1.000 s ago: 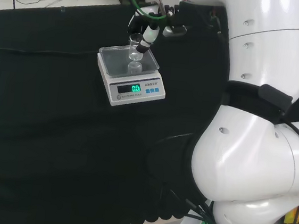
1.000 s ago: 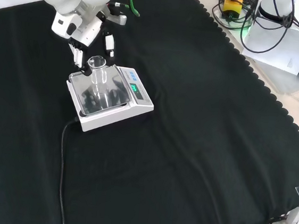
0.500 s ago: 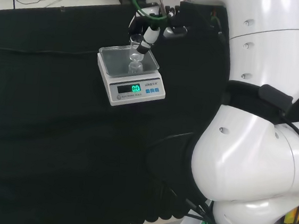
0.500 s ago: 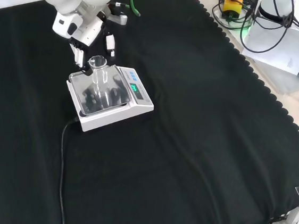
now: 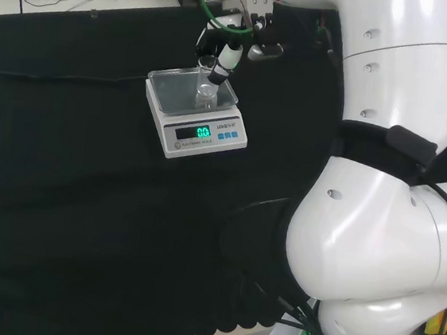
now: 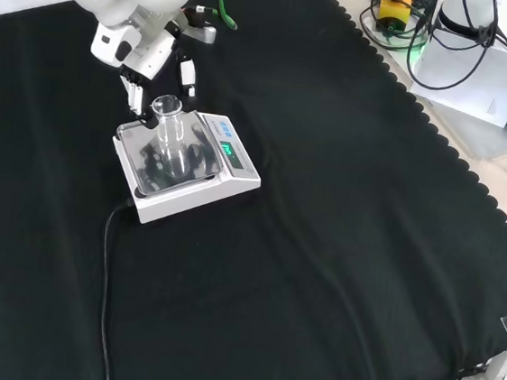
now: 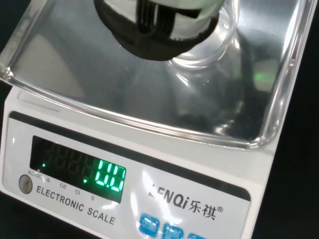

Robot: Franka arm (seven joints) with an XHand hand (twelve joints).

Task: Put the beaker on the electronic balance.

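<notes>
A clear glass beaker (image 5: 206,91) is held upright just above the steel pan of the white electronic balance (image 5: 204,137), whose green display is lit. In the front view the beaker (image 6: 168,127) is over the pan of the balance (image 6: 194,191). My black and white hand (image 5: 228,55) holds the beaker near its rim, with fingers fairly straight on either side of the rim. The hand (image 6: 186,72) comes in from the top of the front view. In the wrist view a fingertip (image 7: 159,25) hangs in front of the beaker (image 7: 212,50) over the pan (image 7: 89,84).
A black cable (image 6: 106,283) runs from the balance across the black cloth towards the front edge. The arm's big white links (image 5: 380,200) fill the right of the head view. Cables and paper (image 6: 474,77) lie beyond the cloth's scalloped edge.
The hand has moved down a little with the beaker. The beaker has come closer to the pan.
</notes>
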